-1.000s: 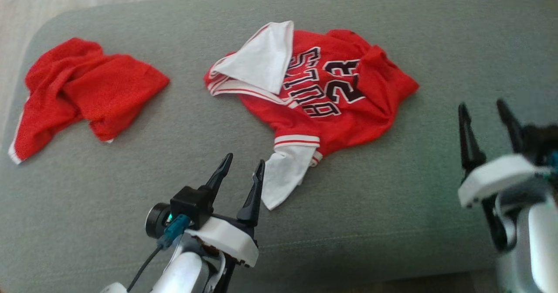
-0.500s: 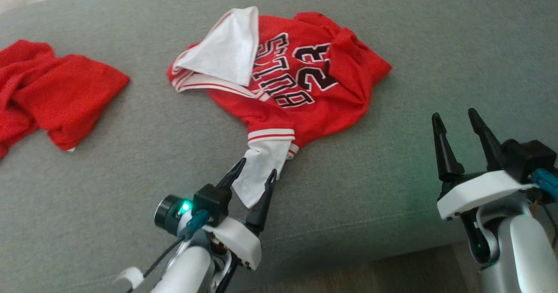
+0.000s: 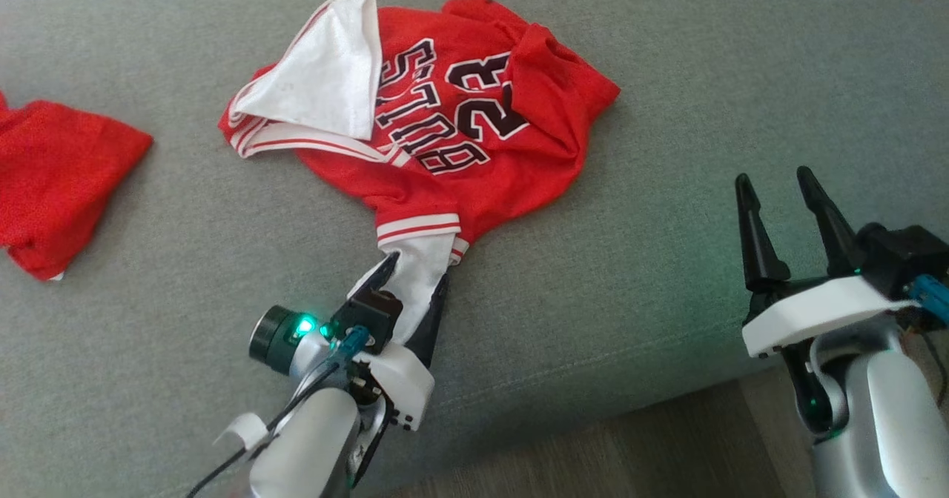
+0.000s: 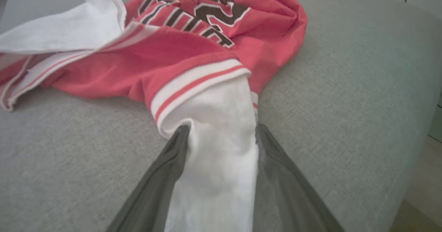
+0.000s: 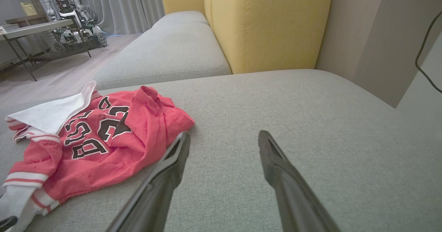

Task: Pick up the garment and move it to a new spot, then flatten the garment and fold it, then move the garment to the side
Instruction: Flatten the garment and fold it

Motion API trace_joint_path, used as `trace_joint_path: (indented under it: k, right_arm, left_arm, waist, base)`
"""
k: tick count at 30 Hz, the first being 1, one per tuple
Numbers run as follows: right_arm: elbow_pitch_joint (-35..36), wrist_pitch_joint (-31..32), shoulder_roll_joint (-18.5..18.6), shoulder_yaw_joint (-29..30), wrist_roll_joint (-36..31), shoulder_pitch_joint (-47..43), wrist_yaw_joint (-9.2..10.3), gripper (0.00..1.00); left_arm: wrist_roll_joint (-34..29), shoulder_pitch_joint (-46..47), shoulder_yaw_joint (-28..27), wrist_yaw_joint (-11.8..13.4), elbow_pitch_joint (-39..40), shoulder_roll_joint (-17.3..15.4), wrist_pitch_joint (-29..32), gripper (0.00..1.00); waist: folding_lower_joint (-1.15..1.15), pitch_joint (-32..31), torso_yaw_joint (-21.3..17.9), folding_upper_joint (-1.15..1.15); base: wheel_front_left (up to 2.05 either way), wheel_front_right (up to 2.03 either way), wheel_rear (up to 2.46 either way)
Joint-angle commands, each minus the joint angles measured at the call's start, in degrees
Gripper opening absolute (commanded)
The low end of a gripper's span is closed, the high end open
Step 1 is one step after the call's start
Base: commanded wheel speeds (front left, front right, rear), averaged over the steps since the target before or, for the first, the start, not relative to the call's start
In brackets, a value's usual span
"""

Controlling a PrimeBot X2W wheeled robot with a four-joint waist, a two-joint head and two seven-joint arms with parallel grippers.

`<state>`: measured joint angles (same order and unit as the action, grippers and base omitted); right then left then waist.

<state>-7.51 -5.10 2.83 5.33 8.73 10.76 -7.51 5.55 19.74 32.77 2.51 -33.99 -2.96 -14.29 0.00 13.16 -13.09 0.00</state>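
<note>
- A red jersey (image 3: 445, 135) with black-and-white lettering and the number 23 lies crumpled on a grey sofa cushion (image 3: 704, 75); one white panel is folded back over its left part in the head view; a ridge of bunched red cloth runs along its right side
- A white sleeve (image 3: 415, 283) with a red-and-white striped cuff band trails from the jersey's near edge toward the robot
- The left jaws stand wide apart and straddle that sleeve; in the left wrist view the sleeve (image 4: 217, 163) fills the gap between the two dark fingers (image 4: 172, 163) and its edges touch their inner faces; the cloth lies flat on the cushion (image 4: 345, 87) and is not pinched; the jersey's body (image 4: 193, 52) lies just beyond the fingertips
- The right jaws are also spread wide and hold nothing; their fingers (image 3: 750, 238) stand over bare cushion, well apart from the jersey and to its right
- In the right wrist view both fingers (image 5: 172, 163) point over bare cushion (image 5: 293, 104); the jersey (image 5: 103, 149) lies to the left, its red hem just beside the left fingertip in that view
- A second red garment (image 3: 59, 179) lies at the left edge of the head view, well apart from the jersey
- A yellow sofa back (image 5: 269, 25) rises behind the cushion; wooden floor (image 3: 630, 446) shows below the cushion's front edge
</note>
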Motion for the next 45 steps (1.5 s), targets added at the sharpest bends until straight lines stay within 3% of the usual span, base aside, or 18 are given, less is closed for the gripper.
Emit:
trace_joint_path:
  k: [1, 7, 8, 9, 22, 29, 33, 34, 35, 36, 41, 45]
  right_arm:
    - [2.1, -0.7, 0.1, -1.3, 0.4, 2.0, 0.02, 1.00]
    - [1.9, -0.8, 0.1, -1.6, 0.4, 1.8, 0.02, 1.00]
    - [1.9, -0.8, 0.1, -1.6, 0.4, 1.8, 0.02, 1.00]
    - [1.8, -0.8, 0.1, -1.7, 0.4, 1.8, 0.02, 1.00]
    - [-0.6, -0.1, 0.1, -1.9, -0.2, 1.2, 0.02, 1.00]
    - [-2.2, 0.5, 0.1, -2.2, 0.0, 1.1, 0.02, 1.00]
    - [-3.2, 0.9, 0.0, -2.6, 0.1, 1.1, 0.02, 1.00]
    - [-3.5, 1.0, 0.0, -2.8, 0.2, 1.2, 0.02, 1.00]
    - [-3.8, 1.0, 0.0, -3.1, 0.4, 1.3, 0.02, 1.00]
    - [-4.1, 1.1, 0.0, -3.3, 0.8, 1.4, 0.02, 1.00]
    - [-6.4, 0.9, 0.0, -4.1, 2.6, 1.8, 0.02, 1.00]
    - [-8.8, 0.0, 0.0, -5.4, 4.5, 2.1, 0.02, 1.00]
  left_arm:
    - [-0.4, 2.5, -1.0, 0.0, 0.3, -0.2, -0.7, 1.00]
    - [-0.4, 3.6, -0.8, 1.2, -2.3, -0.1, -0.7, 1.00]
    - [-0.2, 3.8, -1.0, 1.4, -2.6, -0.1, -0.7, 0.19]
    - [0.0, 3.9, -1.3, 1.6, -2.8, -0.1, -0.7, 0.00]
    - [9.5, -1.8, -12.7, 0.7, 8.9, -0.4, -0.7, 0.00]
    - [11.6, -4.3, -19.4, 3.2, 9.1, -2.2, -0.7, 0.00]
    - [11.2, -5.4, -19.8, 3.3, 6.2, -2.8, -0.5, 0.00]
    - [11.0, -5.4, -19.1, 2.9, 5.1, -2.8, -0.3, 0.18]
    - [10.9, -5.3, -18.8, 2.8, 4.4, -2.7, -0.3, 0.73]
    - [10.7, -5.1, -18.5, 2.8, 3.8, -2.5, -0.4, 1.00]
    - [10.6, -4.2, -17.2, 2.4, 4.1, -1.4, -0.6, 1.00]
    - [10.0, -5.2, -16.4, 1.3, 12.0, -0.6, -0.7, 1.00]
  waist:
    - [0.00, 0.5, -0.6, 0.00]
    - [0.00, 0.9, -0.9, 0.00]
    - [0.00, 0.9, -0.8, 0.00]
    - [0.00, 0.9, -0.7, 0.00]
    - [0.00, -4.1, 6.7, 0.00]
    - [0.00, -5.5, 9.9, 0.00]
    - [0.00, -5.5, 10.7, 0.00]
    - [0.00, -5.4, 10.9, 0.00]
    - [0.00, -5.3, 11.0, 0.00]
    - [0.00, -5.2, 11.1, 0.00]
    - [0.00, -5.0, 12.3, 0.00]
    - [0.00, -5.3, 13.8, 0.00]
  base:
    - [0.00, 0.00, 0.00]
    - [0.00, 0.00, 0.00]
    - [0.00, 0.00, 0.00]
    - [0.00, 0.00, 0.00]
    - [0.00, 0.00, 0.00]
    - [0.00, 0.00, 0.00]
    - [0.00, 0.00, 0.00]
    - [0.00, 0.00, 0.00]
    - [0.00, 0.00, 0.00]
    - [0.00, 0.00, 0.00]
    - [0.00, 0.00, 0.00]
    - [0.00, 0.00, 0.00]
